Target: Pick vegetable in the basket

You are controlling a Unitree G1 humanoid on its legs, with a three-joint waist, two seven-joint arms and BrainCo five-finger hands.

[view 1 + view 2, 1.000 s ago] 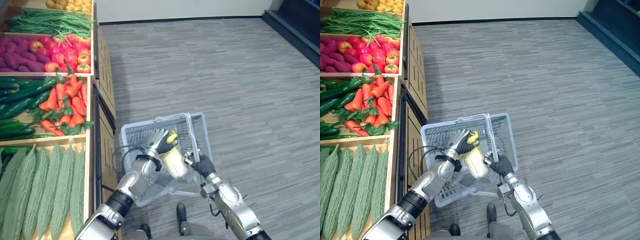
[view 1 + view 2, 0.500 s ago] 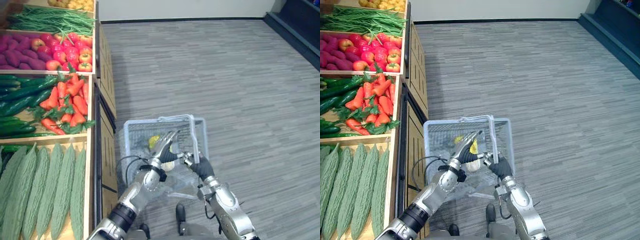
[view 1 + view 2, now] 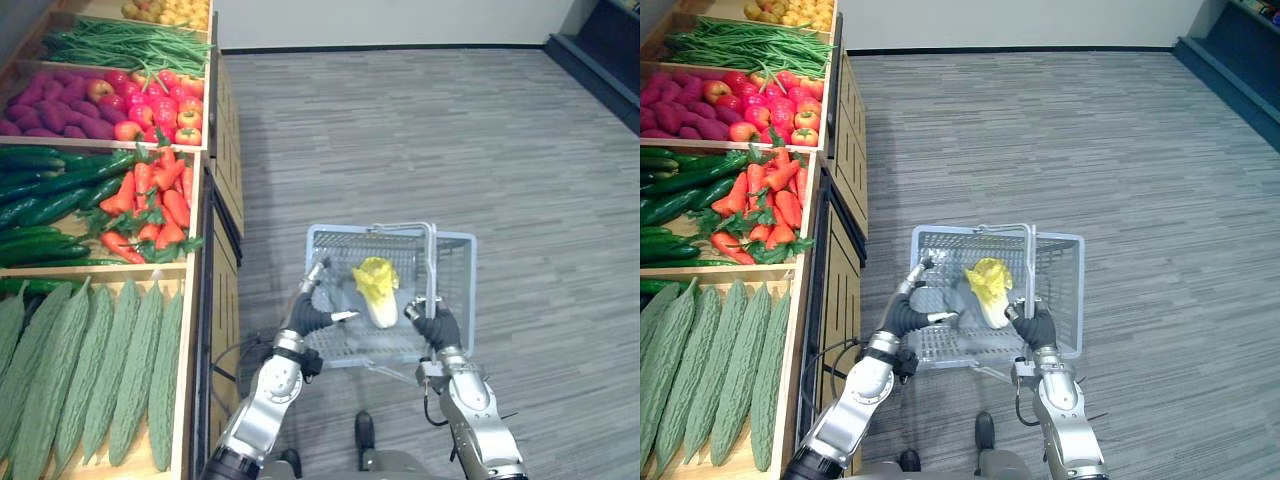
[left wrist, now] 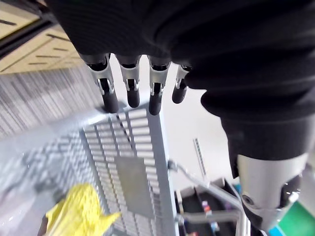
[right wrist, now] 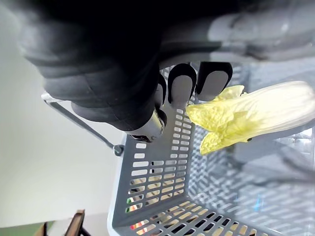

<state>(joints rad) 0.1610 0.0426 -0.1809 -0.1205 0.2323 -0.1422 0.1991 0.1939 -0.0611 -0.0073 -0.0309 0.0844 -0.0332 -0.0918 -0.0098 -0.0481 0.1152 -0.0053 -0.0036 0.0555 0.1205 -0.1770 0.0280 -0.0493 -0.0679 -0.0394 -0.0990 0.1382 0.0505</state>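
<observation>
So the left hand (image 3: 303,315) is hovering at the left side of the basket (image 3: 345,232), fingers straight and spread, nothing in it. The right hand (image 3: 440,328) is at the basket's near right corner with its fingers curled tight round the wire handle (image 3: 432,262), which stands up over the basket. The napa cabbage (image 3: 378,290) is lying inside the basket between the two hands, yellow leafy end far, pale stem end near. The basket is out over the grey floor (image 3: 420,130). To the left is a wooden shelf (image 3: 120,274) with carrots (image 3: 150,200), cucumbers (image 3: 45,190) and bitter gourds (image 3: 100,370).
</observation>
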